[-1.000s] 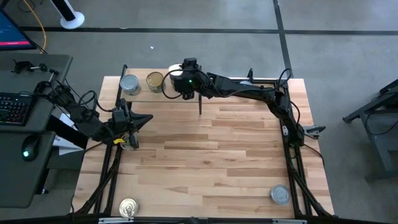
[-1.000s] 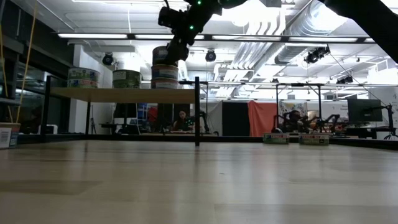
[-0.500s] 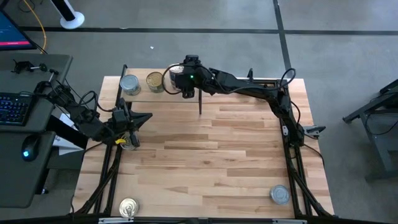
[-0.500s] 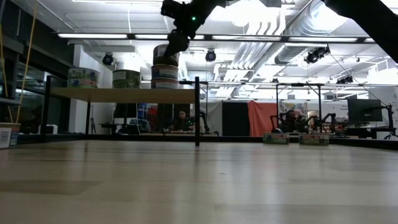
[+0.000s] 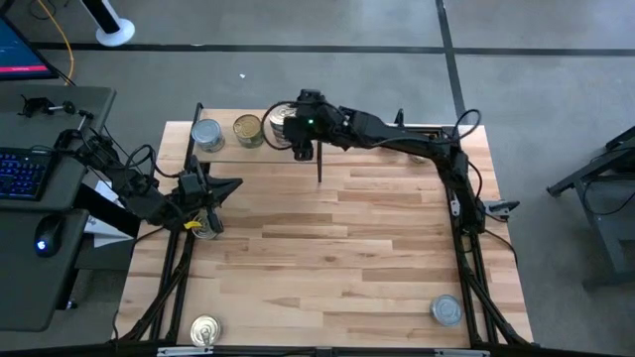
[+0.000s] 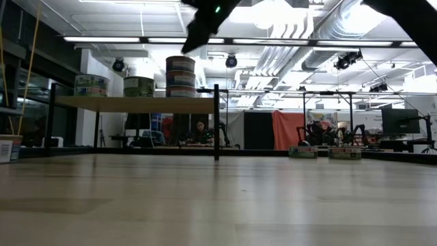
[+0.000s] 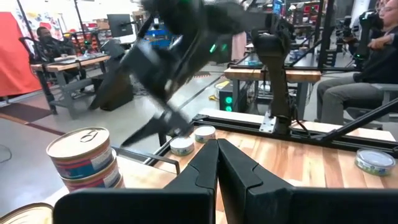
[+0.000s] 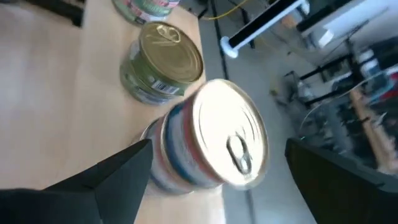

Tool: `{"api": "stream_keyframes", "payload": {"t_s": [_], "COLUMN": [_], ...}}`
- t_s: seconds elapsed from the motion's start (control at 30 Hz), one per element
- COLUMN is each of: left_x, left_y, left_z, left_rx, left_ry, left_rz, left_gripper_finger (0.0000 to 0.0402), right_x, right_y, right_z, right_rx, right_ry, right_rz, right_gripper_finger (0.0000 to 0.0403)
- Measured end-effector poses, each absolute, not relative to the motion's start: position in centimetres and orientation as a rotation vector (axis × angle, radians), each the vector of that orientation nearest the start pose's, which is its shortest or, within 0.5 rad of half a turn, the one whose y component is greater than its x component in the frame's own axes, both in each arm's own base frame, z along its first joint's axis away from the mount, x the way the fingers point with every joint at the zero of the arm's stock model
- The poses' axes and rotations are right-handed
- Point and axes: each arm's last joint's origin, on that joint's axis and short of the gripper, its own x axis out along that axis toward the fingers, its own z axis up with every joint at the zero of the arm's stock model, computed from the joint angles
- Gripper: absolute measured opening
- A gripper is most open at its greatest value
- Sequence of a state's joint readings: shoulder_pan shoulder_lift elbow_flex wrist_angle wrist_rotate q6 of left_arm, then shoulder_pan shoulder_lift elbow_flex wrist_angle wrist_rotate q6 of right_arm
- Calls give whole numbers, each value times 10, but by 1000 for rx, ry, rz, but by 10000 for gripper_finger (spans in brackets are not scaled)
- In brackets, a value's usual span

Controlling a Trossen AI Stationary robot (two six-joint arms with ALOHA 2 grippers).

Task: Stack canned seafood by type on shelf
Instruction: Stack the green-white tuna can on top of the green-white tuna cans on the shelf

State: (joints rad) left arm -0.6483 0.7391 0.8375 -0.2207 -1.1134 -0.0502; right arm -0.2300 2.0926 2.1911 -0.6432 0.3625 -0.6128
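Gold-topped tin point(image 8: 163, 61) beside blue stack point(image 8: 205, 146)

In the low view the dark right gripper point(image 6: 199, 20) is motion-blurred and cut by the top edge. The light-wood shelf board point(image 5: 230, 149) is partly hidden under the arm from above. Label text on the stacked blue-white round tins point(image 8: 205, 143) is too smeared to read.
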Motion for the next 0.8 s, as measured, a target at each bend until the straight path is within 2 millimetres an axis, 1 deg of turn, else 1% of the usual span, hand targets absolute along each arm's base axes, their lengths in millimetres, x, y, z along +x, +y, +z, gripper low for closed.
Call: {"api": "stream_keyframes", "payload": {"t_s": [0.07,0.17,0.27,0.37,0.43,0.5,0.57,0.67,0.73,0.8], "left_x": [129,129,129,129,129,129,129,129,129,129], "left_y": [-65,-65,-65,-65,-65,-65,-65,-65,-66,-65], "left_z": [355,355,355,355,355,355,355,355,355,355], "left_rx": [46,46,47,47,47,47,47,47,47,46], "left_ry": [67,67,67,67,67,67,67,67,67,67], "left_rz": [466,466,466,466,466,466,466,466,466,466], "left_gripper_finger": [0,0,0,0,0,0,0,0,0,0], "right_x": [446,432,419,408,403,399,395,386,376,359], "right_y": [-110,-101,-94,-86,-76,-64,-50,-28,-15,-4], "right_z": [382,393,395,391,382,369,353,324,304,288], "right_rx": [-531,-356,-169,-16,59,85,74,36,14,17], "right_ry": [696,696,732,827,916,1038,1162,1336,1405,1450], "right_rz": [-383,-320,-240,-166,-121,-75,-37,31,71,98], "right_gripper_finger": [358,358,358,358,358,358,358,358,358,358]}}
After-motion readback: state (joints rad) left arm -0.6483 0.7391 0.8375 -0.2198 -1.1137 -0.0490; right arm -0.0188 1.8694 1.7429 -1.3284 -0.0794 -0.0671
